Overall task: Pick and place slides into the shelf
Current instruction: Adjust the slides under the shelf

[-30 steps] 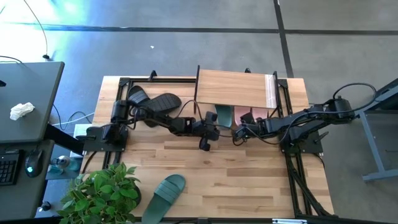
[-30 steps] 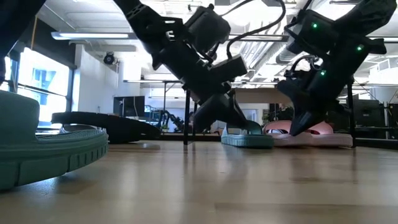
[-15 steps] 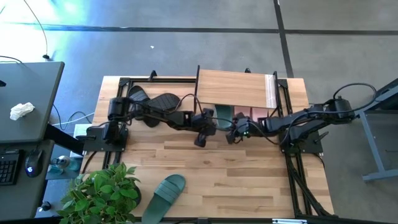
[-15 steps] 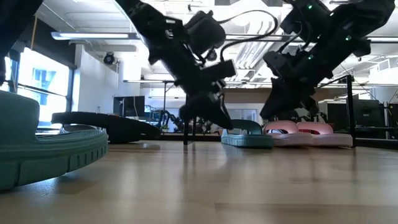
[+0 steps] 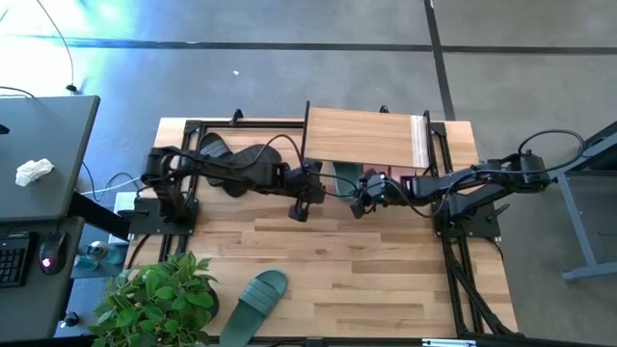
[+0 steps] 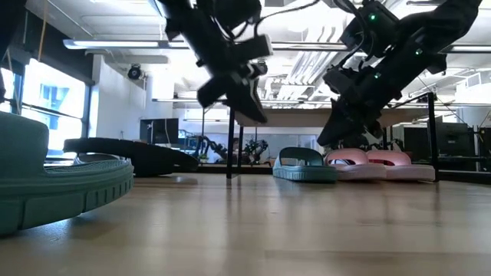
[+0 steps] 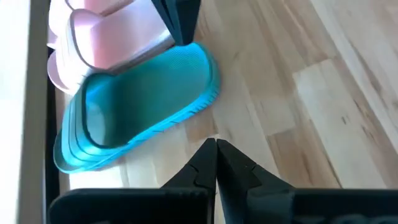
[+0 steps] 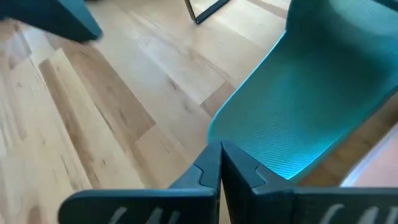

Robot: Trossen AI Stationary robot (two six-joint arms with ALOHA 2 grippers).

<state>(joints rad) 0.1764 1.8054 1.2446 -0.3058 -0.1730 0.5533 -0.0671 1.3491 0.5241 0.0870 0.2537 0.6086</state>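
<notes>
While both arms hang by the shelf [image 5: 362, 135], here is the layout.
Left tool [image 5: 298, 213]: clenched, empty.
Right tool [image 5: 358, 207]: clenched, empty.
Stowed: green slide [image 5: 344, 177], pink pair [image 6: 380, 163] beneath the shelf.
Next: loose green slide [image 5: 254, 304] at the counter [image 5: 376, 270] front edge (left arm nearer), lying diagonally.
Black slides [image 5: 241, 159]: beside shelf.

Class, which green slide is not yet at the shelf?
The green slide by the plant, at the table's near edge; its mate lies under the shelf.
</notes>
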